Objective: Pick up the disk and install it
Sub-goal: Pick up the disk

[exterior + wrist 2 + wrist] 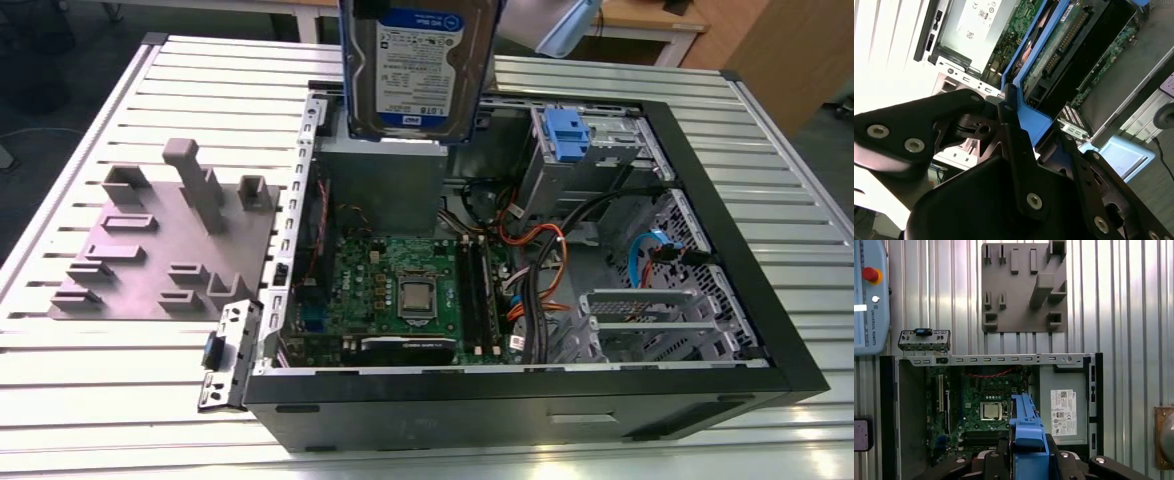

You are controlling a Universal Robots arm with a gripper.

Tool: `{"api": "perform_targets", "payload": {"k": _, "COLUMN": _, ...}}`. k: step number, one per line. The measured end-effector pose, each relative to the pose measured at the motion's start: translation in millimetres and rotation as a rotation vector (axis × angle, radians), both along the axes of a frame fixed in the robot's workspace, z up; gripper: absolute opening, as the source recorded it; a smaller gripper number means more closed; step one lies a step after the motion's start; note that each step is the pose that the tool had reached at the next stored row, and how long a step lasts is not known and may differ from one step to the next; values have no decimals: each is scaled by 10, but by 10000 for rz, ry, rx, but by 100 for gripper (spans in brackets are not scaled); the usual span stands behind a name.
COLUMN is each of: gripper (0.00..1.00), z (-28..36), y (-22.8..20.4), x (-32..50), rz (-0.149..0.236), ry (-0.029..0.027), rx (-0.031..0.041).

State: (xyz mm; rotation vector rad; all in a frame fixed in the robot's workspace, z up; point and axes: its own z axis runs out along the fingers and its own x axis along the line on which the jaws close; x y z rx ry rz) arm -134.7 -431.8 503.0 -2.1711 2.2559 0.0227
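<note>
– Disk (415,72): where is it?

– In the air. In the exterior view the silver hard drive hangs upright at the top of the picture. Its white-and-blue label faces the camera, above the far end of an open computer case (534,408). It touches nothing in the case.

– What is holding it?

– The gripper (1028,454). In both wrist views its black fingers (1013,145) are clamped against the drive's blue side rails, one finger on each side. The first wrist view looks straight down along the drive, so you see it edge-on as a narrow blue strip.

– And underneath?

– The case lies on its side with its panel off, on a table (107,400) of metal slats. Below the drive sits a large grey metal box (1064,410) with a small white label. Beside that is the green motherboard (400,290) with its square silver processor. Orange and black cables (534,245) run across the middle of the case. In a metal drive cage at the far corner sits a small blue plastic bracket (567,135).

– Anything outside the case?

– A grey fixture plate (147,250) with raised blocks and posts lies flat on the table. It is on the exterior view's left, just beside the case.
</note>
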Motion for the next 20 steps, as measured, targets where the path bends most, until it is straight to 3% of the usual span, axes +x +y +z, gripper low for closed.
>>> {"api": "perform_targets", "payload": {"k": 5, "gripper": 37, "z": -10, "y": -100, "x": 11, "rz": 0, "ry": -1, "rx": 0}}
{"api": "perform_targets", "payload": {"k": 15, "gripper": 37, "z": -38, "y": -128, "x": 275, "rz": -1, "ry": -2, "rx": 2}}
{"api": "perform_targets", "payload": {"k": 20, "gripper": 37, "z": -57, "y": -259, "x": 293, "rz": -1, "ry": -1, "rx": 1}}
